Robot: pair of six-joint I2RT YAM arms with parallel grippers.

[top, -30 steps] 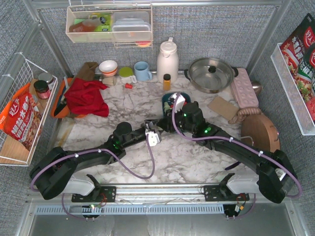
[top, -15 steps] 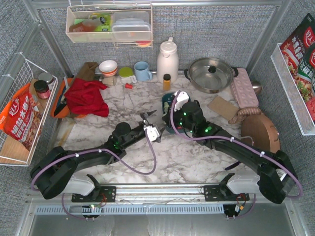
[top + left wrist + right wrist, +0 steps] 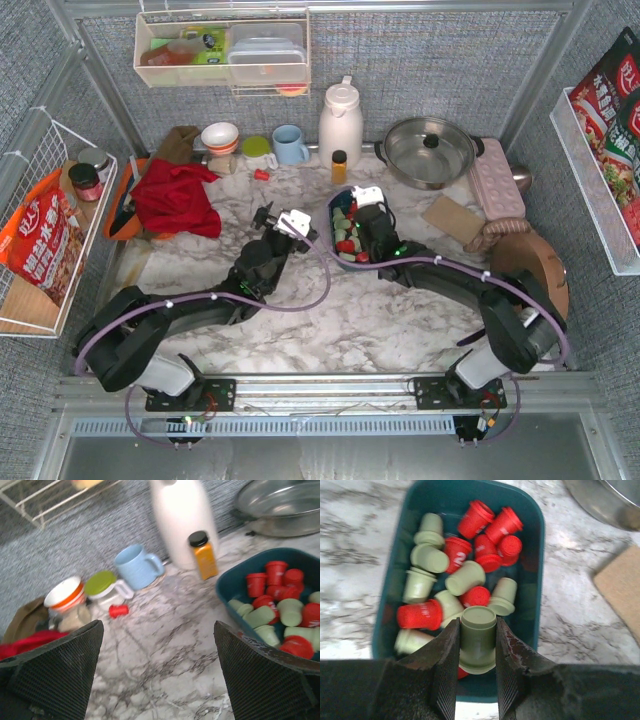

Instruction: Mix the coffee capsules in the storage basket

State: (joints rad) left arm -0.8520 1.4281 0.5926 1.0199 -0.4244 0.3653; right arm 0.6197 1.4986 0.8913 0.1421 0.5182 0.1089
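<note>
The storage basket (image 3: 538, 575) is a dark teal tray holding a jumble of red and pale green coffee capsules (image 3: 470, 577). My right gripper (image 3: 477, 626) hovers over its near end, shut on one upright pale green capsule (image 3: 478, 635). From above, the basket (image 3: 331, 215) lies mid-table with the right gripper (image 3: 365, 228) over it. My left gripper (image 3: 265, 216) is to the basket's left over bare marble. In the left wrist view it (image 3: 157, 630) is wide open and empty, with the basket (image 3: 232, 585) and capsules (image 3: 275, 575) at the right edge.
Behind the basket stand a white thermos (image 3: 340, 120), an amber bottle (image 3: 339, 165), a blue mug (image 3: 290, 145) and a steel pot (image 3: 430, 150). A red cloth (image 3: 178, 195) lies at the left, a cork pad (image 3: 452, 218) at the right, a small red piece (image 3: 119, 611) near the cups.
The left gripper has opened wide and swung left and back, away from the basket. The right gripper has shifted farther over the basket, whose capsules now show from above.
</note>
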